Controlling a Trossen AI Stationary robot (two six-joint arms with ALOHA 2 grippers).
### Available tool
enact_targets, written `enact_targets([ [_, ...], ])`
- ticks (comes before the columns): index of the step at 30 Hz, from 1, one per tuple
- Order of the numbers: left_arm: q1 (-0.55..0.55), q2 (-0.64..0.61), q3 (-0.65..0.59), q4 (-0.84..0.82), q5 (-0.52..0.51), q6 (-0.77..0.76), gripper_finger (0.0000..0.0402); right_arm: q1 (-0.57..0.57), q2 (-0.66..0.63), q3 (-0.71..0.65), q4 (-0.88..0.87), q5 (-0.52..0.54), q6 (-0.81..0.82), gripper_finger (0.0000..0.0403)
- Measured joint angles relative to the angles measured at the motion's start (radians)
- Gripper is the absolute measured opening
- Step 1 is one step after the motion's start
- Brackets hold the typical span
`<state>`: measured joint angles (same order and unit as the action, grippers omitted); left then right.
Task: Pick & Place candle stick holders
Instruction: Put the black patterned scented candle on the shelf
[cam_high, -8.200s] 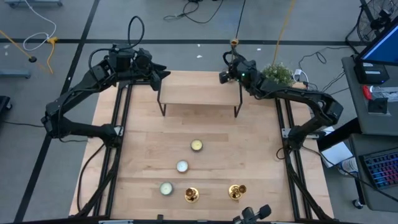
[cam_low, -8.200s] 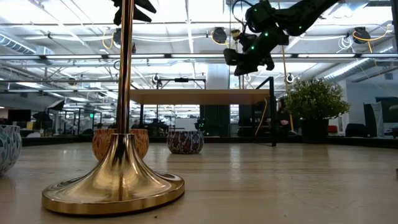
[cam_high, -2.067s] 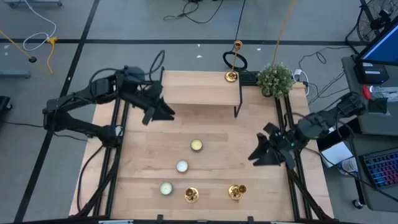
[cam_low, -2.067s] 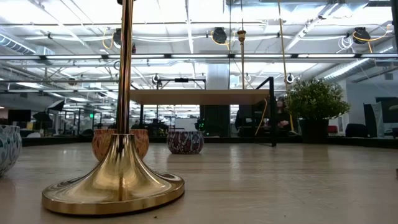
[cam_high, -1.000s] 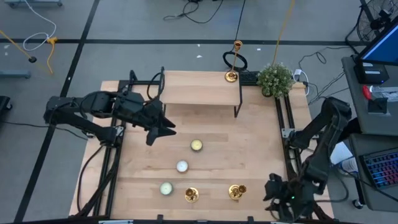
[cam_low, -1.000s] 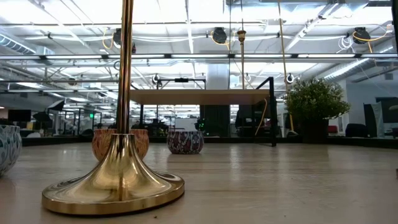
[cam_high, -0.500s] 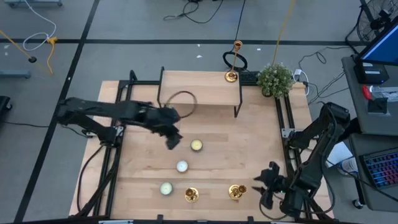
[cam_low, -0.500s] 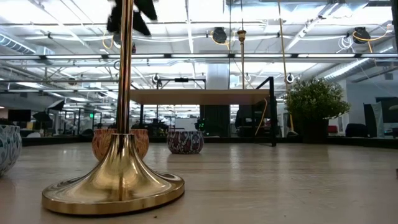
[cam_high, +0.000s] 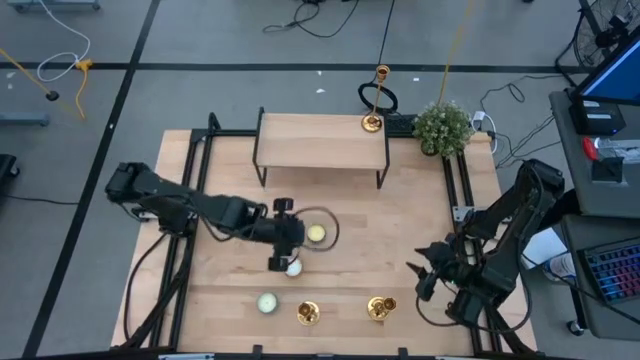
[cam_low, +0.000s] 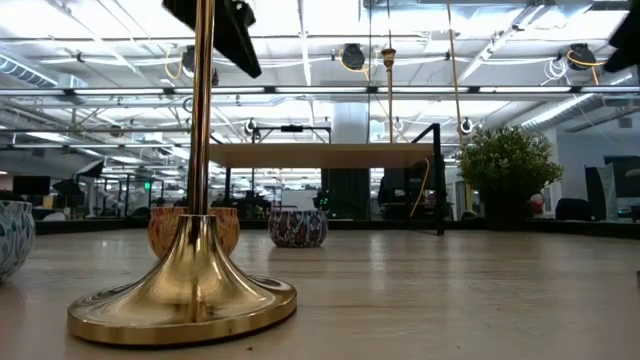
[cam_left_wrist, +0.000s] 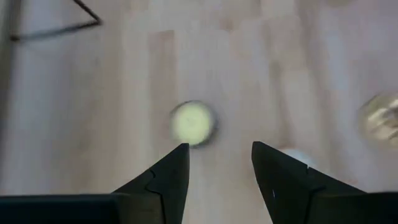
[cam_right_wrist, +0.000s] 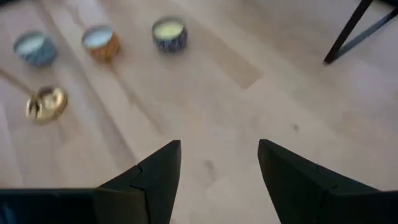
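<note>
Two gold candle stick holders (cam_high: 308, 313) (cam_high: 379, 308) stand on their round bases near the table's near edge. A third one (cam_high: 373, 122) stands at the far right corner of the wooden shelf (cam_high: 320, 142). My left gripper (cam_high: 279, 256) hangs open above the middle of the table, over a white candle (cam_high: 294, 268) and beside a yellowish candle (cam_high: 316, 234); in its wrist view the gripper (cam_left_wrist: 214, 168) shows a pale candle (cam_left_wrist: 193, 122) just beyond its fingertips. My right gripper (cam_high: 420, 282) is open above the table, right of the right-hand holder (cam_right_wrist: 46, 104).
A greenish candle (cam_high: 266, 302) sits left of the two near holders. A potted plant (cam_high: 441, 124) stands at the far right corner. The shelf's dark leg (cam_right_wrist: 354, 28) shows in the right wrist view. The table's right half has bare wood (cam_high: 400, 220).
My left gripper has swung from the table's left side toward the centre and near edge, sinking and rolling, and now hangs over the candles. My right gripper has come from the shelf's far right corner a long way toward the near edge and has turned toward the table's middle.
</note>
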<state>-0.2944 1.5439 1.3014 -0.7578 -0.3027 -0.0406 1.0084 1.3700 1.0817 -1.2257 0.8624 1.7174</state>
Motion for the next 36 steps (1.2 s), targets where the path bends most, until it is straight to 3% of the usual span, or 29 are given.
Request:
enact_targets([
  [2, -0.019, 0.017, -0.001, 0.008, -0.047, 0.051, 0.0182, -0.010, -0.005, 0.000, -0.015, 0.037, 0.015, 0.0217],
  [5, -0.019, 0.062, -0.024, 0.038, -0.007, 0.054, 0.0185, -0.033, -0.008, 0.000, -0.018, 0.081, 0.020, 0.0217],
  [9, 0.018, 0.148, -0.028, 0.034, 0.082, -0.043, 0.0207, -0.070, -0.007, 0.000, -0.021, 0.081, 0.017, 0.0217],
  [13, 0.050, 0.192, -0.030, -0.013, 0.096, -0.154, 0.0222, -0.094, -0.007, 0.000, -0.020, 0.082, 0.018, 0.0217],
  [21, 0.135, 0.089, -0.030, 0.014, 0.028, -0.400, 0.0192, -0.131, -0.007, 0.000, 0.004, 0.090, 0.018, 0.0217],
  [25, 0.185, 0.014, -0.030, 0.033, 0.011, -0.452, 0.0165, -0.132, -0.007, 0.000, 0.039, 0.154, 0.017, 0.0217],
  [36, 0.261, -0.107, -0.023, -0.022, 0.331, -0.277, 0.0122, -0.132, -0.007, 0.000, 0.075, 0.215, 0.017, 0.0217],
])
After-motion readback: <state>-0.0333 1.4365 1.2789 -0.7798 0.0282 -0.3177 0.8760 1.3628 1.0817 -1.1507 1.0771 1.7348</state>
